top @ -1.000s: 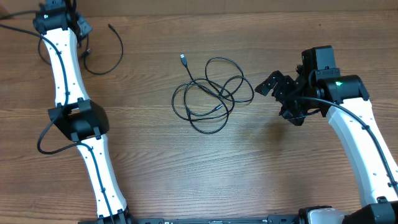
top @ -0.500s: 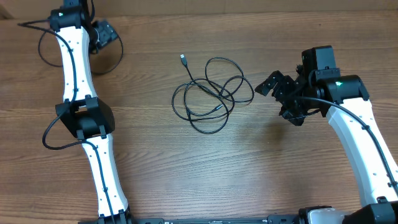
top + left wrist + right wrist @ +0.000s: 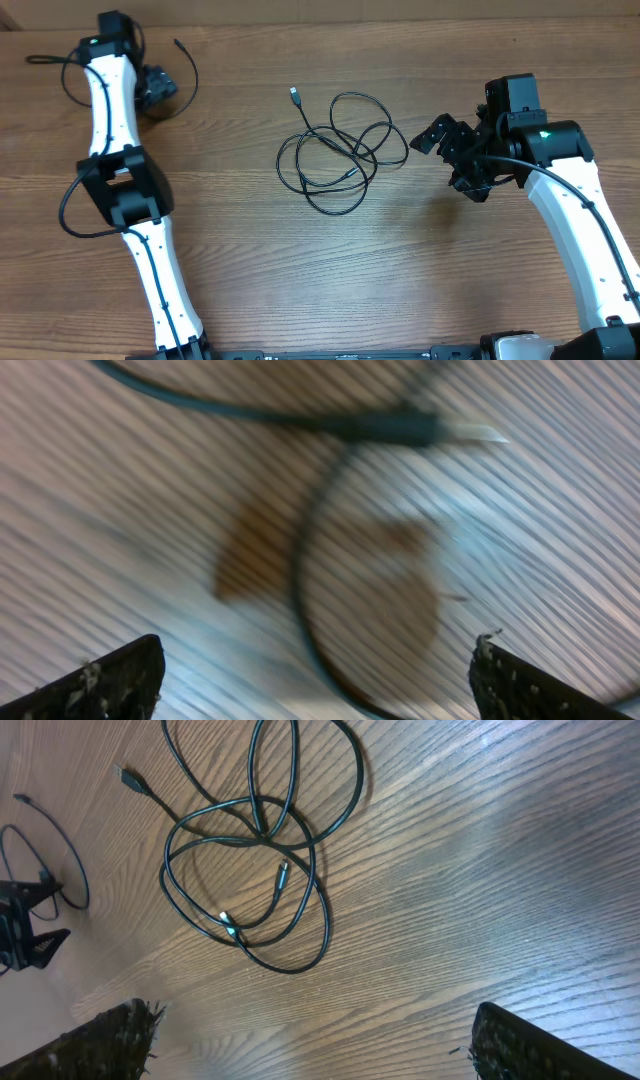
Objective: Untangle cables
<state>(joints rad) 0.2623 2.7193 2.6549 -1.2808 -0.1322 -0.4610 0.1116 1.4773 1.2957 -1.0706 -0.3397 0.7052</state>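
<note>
A tangle of thin black cables [image 3: 338, 150] lies in loose overlapping loops at mid-table, one plug end [image 3: 295, 94] sticking out at its upper left. The right wrist view shows the same tangle [image 3: 250, 830] with a silver-tipped plug [image 3: 228, 923] inside it. A separate cable [image 3: 188, 70] curves at the far left. My left gripper [image 3: 157, 88] hovers over it, open and holding nothing. The blurred left wrist view shows that cable's plug [image 3: 400, 428] and a loop beyond my left gripper [image 3: 315, 655]. My right gripper [image 3: 445, 160] stands open just right of the tangle; between its jaws the right gripper [image 3: 310, 1015] has only bare wood.
The table [image 3: 330, 270] is brown wood grain. The left arm's own thicker cord [image 3: 50, 62] loops off at the far-left corner. In the right wrist view the left gripper [image 3: 25, 935] shows at the left edge, next to the separate cable's loop [image 3: 55, 860].
My left gripper has gone from shut to open and has swung down and right over the separate cable at the far left. The right arm and the tangle have not moved.
</note>
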